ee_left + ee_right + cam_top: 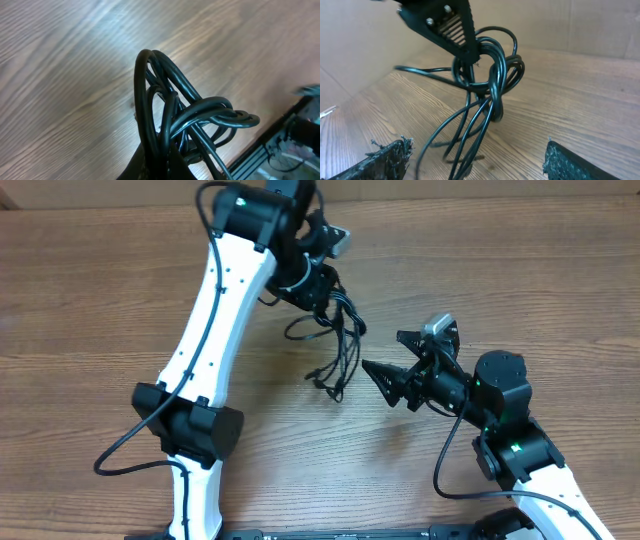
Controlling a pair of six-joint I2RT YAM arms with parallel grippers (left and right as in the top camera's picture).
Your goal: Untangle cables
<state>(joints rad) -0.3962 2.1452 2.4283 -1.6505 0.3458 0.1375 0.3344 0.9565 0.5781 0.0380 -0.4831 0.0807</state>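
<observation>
Cables (145, 110) are looping close to the left wrist lens, knotted into one bundle. Left gripper (322, 280) is clamping this bundle and holding it above the desk (100, 300). Loose strands are hanging down, and their ends appear to be clear of the wood. Right gripper (382, 350) is standing released, jaws wide, just beside the hanging strands and gripping nothing.

Handling judgement: the cords are looking light, limp and smooth-jacketed, so they are likely to slip and sag rather than resist.

Recommended hold: one free strand below the knot, near its plug end. Hard pulling is risking a tighter knot.
</observation>
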